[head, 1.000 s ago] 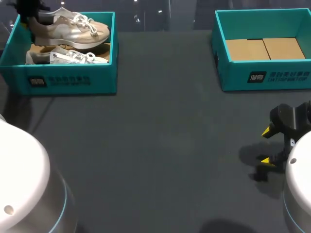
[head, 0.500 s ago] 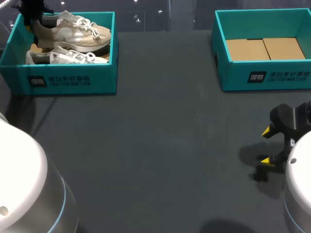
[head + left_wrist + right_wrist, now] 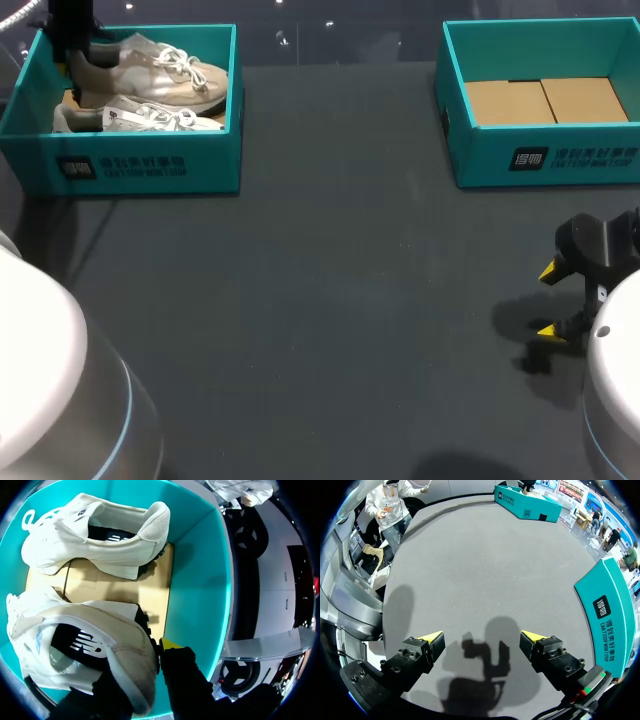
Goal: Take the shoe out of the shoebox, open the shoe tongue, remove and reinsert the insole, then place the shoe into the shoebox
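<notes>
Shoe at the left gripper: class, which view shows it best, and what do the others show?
Left wrist view: the shoe is large and close, heel in the left gripper, insole visible. Head view shows it small in the left shoebox. Right wrist view shows that box far off.

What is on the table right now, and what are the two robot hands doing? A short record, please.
left shoebox: two pale shoes inside
held shoe: heel clamped by left gripper
other shoe: lying on the box floor
right shoebox: no shoe inside
right gripper: open, above the table
</notes>
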Action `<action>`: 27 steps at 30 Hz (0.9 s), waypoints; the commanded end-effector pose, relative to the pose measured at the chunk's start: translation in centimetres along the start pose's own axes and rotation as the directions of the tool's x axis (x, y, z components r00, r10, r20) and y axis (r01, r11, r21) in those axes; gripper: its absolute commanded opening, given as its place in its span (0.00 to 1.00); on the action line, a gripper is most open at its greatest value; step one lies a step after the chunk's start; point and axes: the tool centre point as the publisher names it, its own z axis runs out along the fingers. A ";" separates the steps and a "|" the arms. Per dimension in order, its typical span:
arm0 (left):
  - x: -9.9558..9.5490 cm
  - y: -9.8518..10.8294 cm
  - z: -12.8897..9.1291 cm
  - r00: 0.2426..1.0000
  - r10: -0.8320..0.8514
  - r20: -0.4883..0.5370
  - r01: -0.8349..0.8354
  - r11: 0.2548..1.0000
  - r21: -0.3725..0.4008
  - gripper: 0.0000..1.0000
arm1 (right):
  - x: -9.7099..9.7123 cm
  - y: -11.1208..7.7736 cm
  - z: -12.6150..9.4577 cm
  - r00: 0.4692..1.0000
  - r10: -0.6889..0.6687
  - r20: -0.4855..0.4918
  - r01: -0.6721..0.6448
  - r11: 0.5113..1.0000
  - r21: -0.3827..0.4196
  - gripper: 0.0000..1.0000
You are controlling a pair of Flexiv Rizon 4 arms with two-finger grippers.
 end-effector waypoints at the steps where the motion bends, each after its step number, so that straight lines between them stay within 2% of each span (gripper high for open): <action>1: -0.5 0.9 0.6 1.000 0.003 -0.007 -0.003 1.000 0.017 0.00 | 0.2 0.0 -0.1 1.000 0.000 0.004 0.000 1.000 0.001 1.00; 20: -1.1 1.1 2.9 1.000 -0.017 -0.026 0.017 0.999 0.037 0.00 | 0.2 0.0 -0.1 1.000 0.000 0.004 0.000 1.000 0.001 1.00; 23: -1.3 1.1 3.2 1.000 -0.017 -0.025 0.018 0.999 0.040 0.14 | 0.2 0.0 -0.1 1.000 0.000 0.004 0.000 1.000 0.001 1.00; 27: -1.4 1.2 3.6 0.999 -0.021 -0.028 0.022 0.999 0.041 0.20 | 0.2 0.0 -0.1 1.000 0.000 0.004 0.000 1.000 0.001 1.00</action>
